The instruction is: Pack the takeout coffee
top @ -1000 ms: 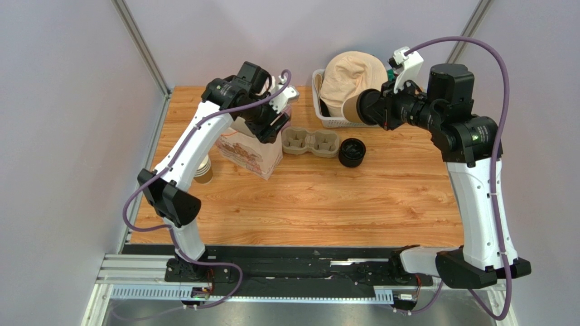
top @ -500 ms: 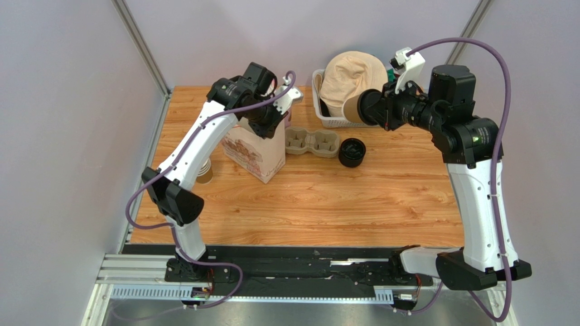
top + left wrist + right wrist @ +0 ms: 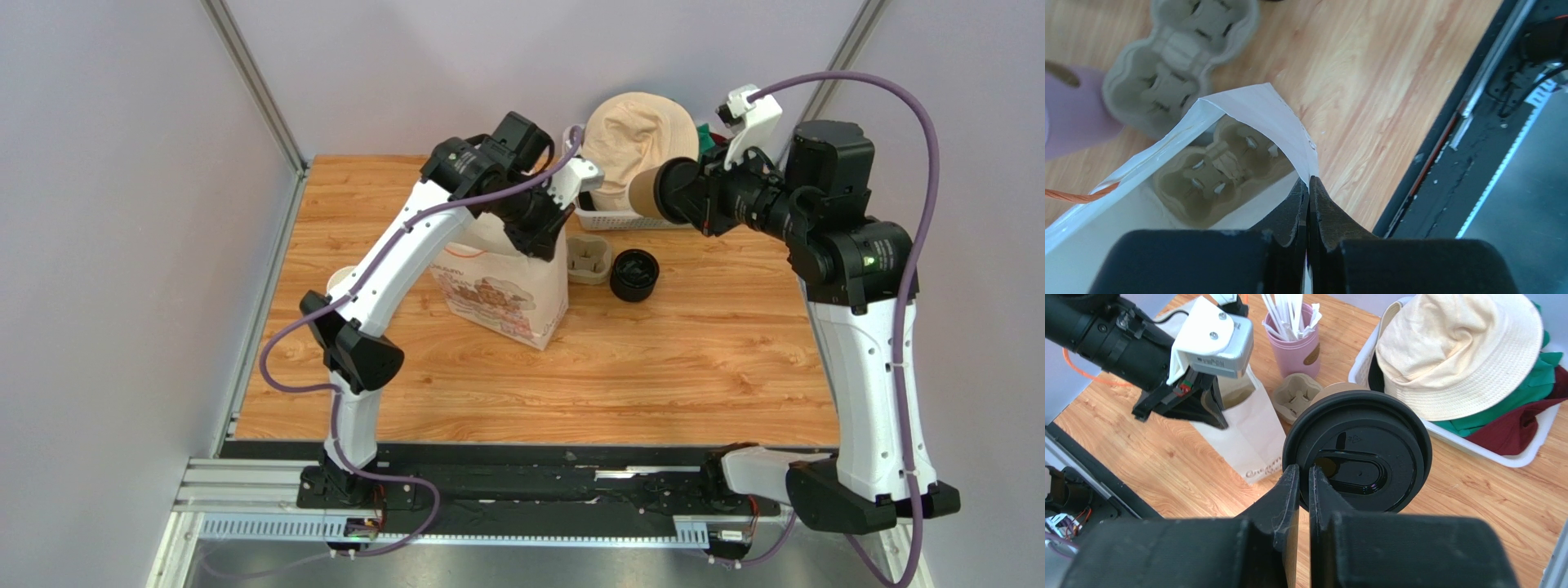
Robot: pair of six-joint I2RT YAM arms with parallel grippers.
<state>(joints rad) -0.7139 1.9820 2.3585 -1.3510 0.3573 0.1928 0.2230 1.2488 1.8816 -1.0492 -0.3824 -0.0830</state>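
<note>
The takeout coffee (image 3: pixel 642 194), a brown paper cup with a black lid (image 3: pixel 1358 450), hangs sideways in the air in front of the basket. My right gripper (image 3: pixel 1303 471) is shut on the lid's rim. A white printed paper bag (image 3: pixel 503 292) stands open on the table to the cup's left. My left gripper (image 3: pixel 1309 184) is shut on the bag's top edge (image 3: pixel 1257 104) at its right corner. A moulded cup carrier (image 3: pixel 1217 168) lies inside the bag.
A second cup carrier (image 3: pixel 589 257) and a stack of black lids (image 3: pixel 634 275) sit right of the bag. A pink cup of straws (image 3: pixel 1293 346) stands behind it. A white basket (image 3: pixel 1475 444) holding a beige hat (image 3: pixel 1462 349) and clothes is at the back.
My left gripper shut on the bag's rim and pulled the bag right, toward the table's middle. The right arm with the cup barely shifted.
</note>
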